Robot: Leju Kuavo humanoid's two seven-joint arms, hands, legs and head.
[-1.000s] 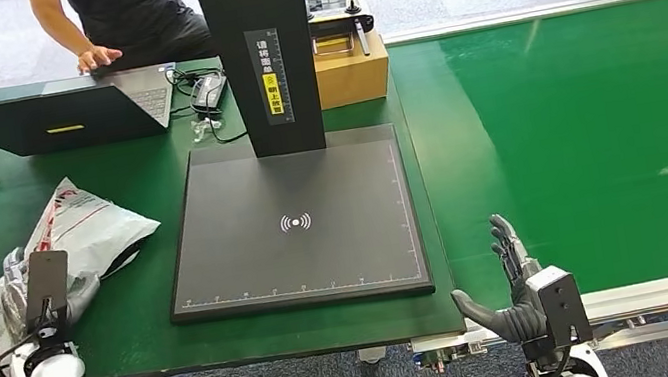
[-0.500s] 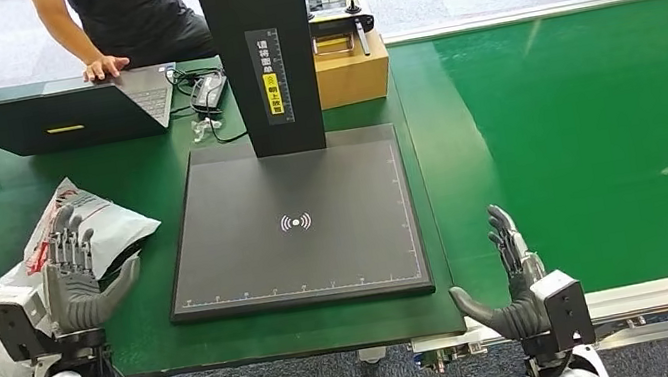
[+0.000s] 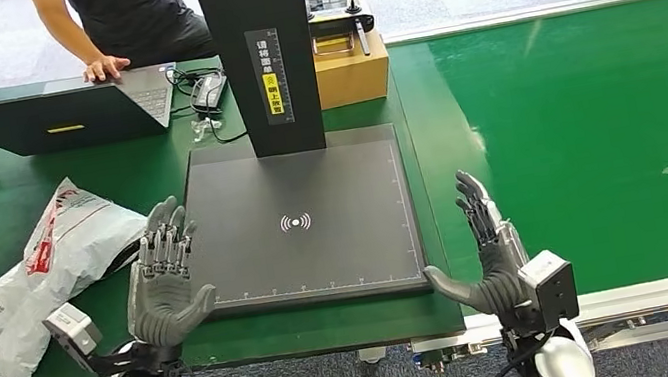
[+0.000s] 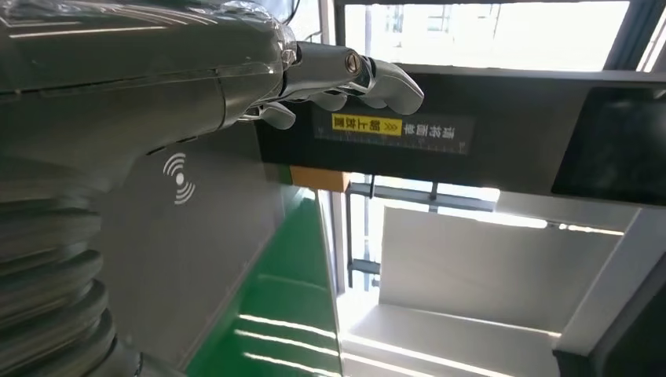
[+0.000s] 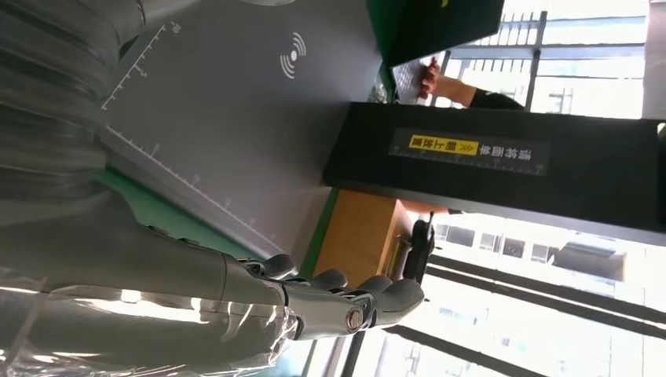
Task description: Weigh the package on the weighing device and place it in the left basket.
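We see both hands raised, holding nothing, fingers spread: left hand [image 3: 165,288] over the near-left corner of the scale [image 3: 300,220], right hand [image 3: 491,260] just off its near-right corner. The package [image 3: 39,271] lies on the table [image 3: 139,194] left of the scale, apart from the left hand. A laptop [image 3: 55,116] sits behind.

A matt black weighing plate [image 3: 299,219] sits on green cloth-like table covering [image 3: 157,181], a crinkled glossy plastic mailer [image 3: 39,271] at nine o'clock, a shiny green conveyor belt [image 3: 594,127] at three.
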